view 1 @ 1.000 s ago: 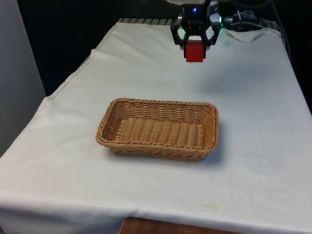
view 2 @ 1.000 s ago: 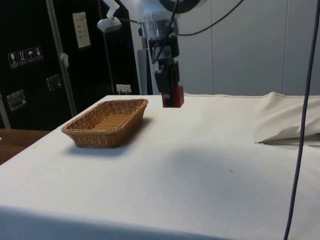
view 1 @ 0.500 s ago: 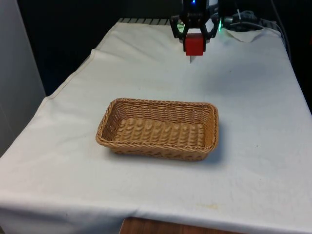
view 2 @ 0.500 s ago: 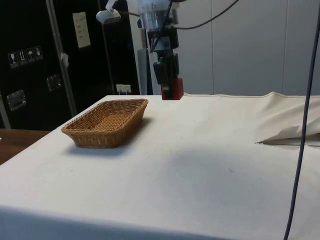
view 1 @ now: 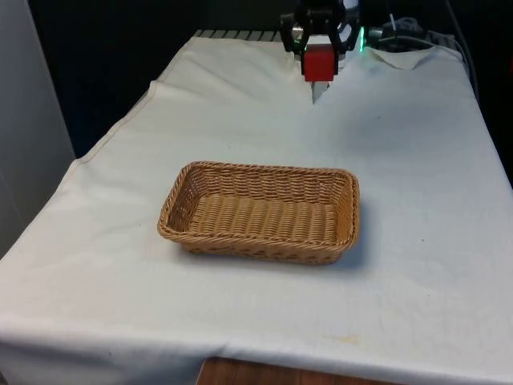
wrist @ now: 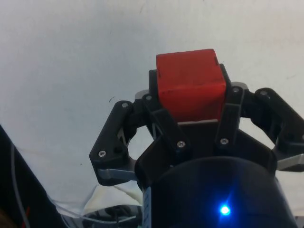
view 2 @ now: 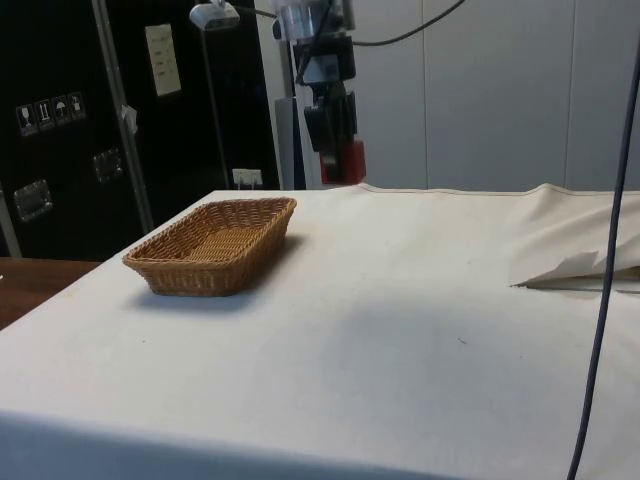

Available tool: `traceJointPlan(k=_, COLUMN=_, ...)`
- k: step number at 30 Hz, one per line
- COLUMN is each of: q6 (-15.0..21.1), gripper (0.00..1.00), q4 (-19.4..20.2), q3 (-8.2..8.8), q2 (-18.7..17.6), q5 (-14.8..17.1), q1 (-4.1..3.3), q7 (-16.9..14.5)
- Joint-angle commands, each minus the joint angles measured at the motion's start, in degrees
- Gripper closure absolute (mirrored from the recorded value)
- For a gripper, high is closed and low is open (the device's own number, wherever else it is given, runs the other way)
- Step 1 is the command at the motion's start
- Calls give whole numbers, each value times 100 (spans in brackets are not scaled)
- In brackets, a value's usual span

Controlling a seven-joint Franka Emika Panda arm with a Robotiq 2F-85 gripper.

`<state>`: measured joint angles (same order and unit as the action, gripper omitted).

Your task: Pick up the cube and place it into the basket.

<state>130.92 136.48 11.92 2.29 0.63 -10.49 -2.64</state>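
Spreading under a white cloth, the desk (view 1: pixel 417 241) carries the wicker basket (view 1: pixel 260 212); well beyond the basket and raised above it, the pincer (view 1: pixel 319 58) clamps the red cube (view 1: pixel 318 63), seemingly light, rigid, best gripped on flat opposite faces.

- One red cube (view 1: pixel 318 62), clamped between two black fingers (wrist: pixel 161 118).
- One wicker basket (view 1: pixel 192 186), rectangular, with nothing inside.
- One gripper (view 1: pixel 319 50), raised above the cloth at the far end.
- One white cloth (view 1: pixel 417 160), spread over the whole table.
- One fold of cloth (view 2: pixel 575 268), raised at the side view's right.
- One dark cable (view 2: pixel 605 260), hanging at the side view's right.
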Motion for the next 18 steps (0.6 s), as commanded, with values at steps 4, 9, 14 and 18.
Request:
traceJointPlan(k=4, q6=-149, gripper=99, q4=-40, q3=11, q2=92, q5=-29, q1=11, q7=0)
traceJointPlan(k=9, q6=-183, gripper=99, q4=-57, q3=11, q2=115, q5=-17, q1=11, q7=0)
traceJointPlan(k=14, q6=-258, gripper=99, q4=-86, q3=11, q2=189, q5=-29, q1=11, q7=11)
traceJointPlan(k=18, q6=-378, gripper=99, q4=-138, q3=17, q2=269, q5=-34, q1=17, q7=6)
